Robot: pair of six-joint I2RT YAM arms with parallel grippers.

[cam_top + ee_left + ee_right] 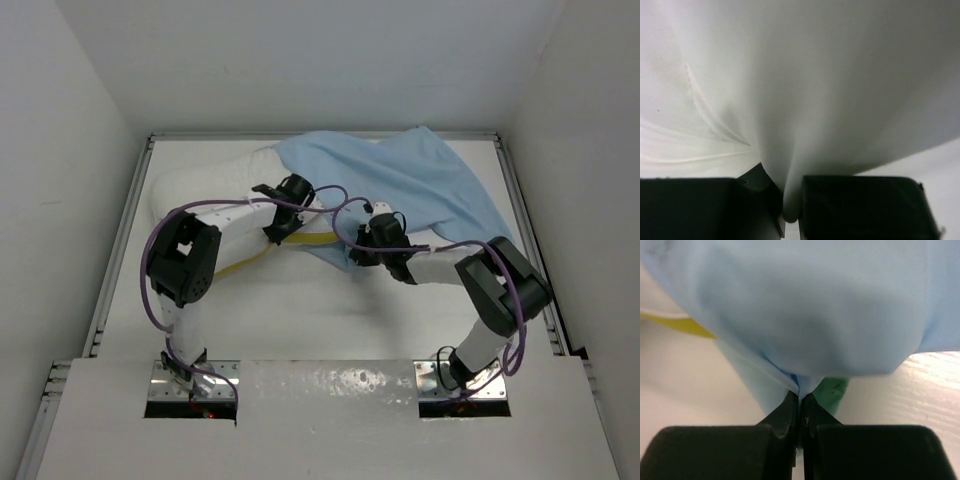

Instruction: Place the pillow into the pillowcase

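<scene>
The white pillow [205, 185] lies at the back left of the table, its yellow band [300, 243] showing along the near edge. The light blue pillowcase [400, 180] covers the pillow's right part and spreads to the back right. My left gripper [283, 222] is shut on a fold of the pillow [790, 150] at its near edge. My right gripper [362, 243] is shut on the pillowcase's near edge [800, 330]; a green patch of its other side [832, 390] shows beside the fingers, and the yellow band [680, 325] shows at the left.
White walls enclose the table at the left, back and right. A raised rim [125, 230] runs along the left side and another [525, 230] along the right. Purple cables [335, 205] loop over the arms.
</scene>
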